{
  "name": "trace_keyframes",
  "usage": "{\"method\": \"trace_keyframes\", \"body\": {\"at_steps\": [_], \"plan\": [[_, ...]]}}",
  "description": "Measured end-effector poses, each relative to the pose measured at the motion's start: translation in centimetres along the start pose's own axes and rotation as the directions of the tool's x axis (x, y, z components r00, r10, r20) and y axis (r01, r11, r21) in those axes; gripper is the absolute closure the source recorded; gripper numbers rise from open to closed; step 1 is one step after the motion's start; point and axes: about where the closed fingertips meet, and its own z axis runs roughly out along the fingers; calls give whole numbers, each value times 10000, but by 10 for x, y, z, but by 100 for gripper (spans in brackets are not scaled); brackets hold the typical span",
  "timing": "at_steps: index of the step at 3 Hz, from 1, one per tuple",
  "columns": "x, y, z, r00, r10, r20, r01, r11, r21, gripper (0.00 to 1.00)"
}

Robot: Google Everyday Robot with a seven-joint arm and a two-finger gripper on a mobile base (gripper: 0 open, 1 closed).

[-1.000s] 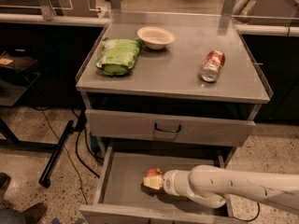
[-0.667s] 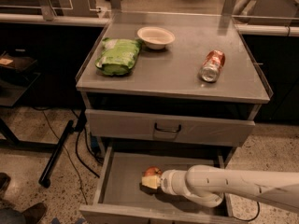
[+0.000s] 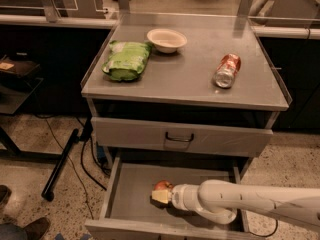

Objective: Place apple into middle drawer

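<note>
1. Since a second earlier, the white arm (image 3: 240,201) had slid a little toward the left side of the middle drawer (image 3: 130,194), taking the pincer (image 3: 161,196) and the apple (image 3: 162,185) with it.
2. The apple sat inside the open middle drawer, near the middle of its grey floor; whether it rested on that floor could not be told.
3. The pincer was in the drawer too, its tan tip against the apple's near side; it was shut, but whether it pinched the apple could not be told.
4. The arm entered the drawer from its right side, lying low across the floor.
5. Just above the drawer, a narrower drawer front (image 3: 150,134) with a black loop handle was closed.
6. Higher above the drawer, the table (image 3: 190,86) carried a green bag (image 3: 126,60) on the left, a white bowl (image 3: 167,39) toward the back, and a soda can (image 3: 227,70) lying on its side at the right.
</note>
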Motion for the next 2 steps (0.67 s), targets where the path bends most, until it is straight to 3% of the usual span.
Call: {"method": "trace_keyframes", "body": {"at_steps": [2], "plan": [[14, -10, 11, 9997, 239, 41, -238, 9994, -253, 100]]}}
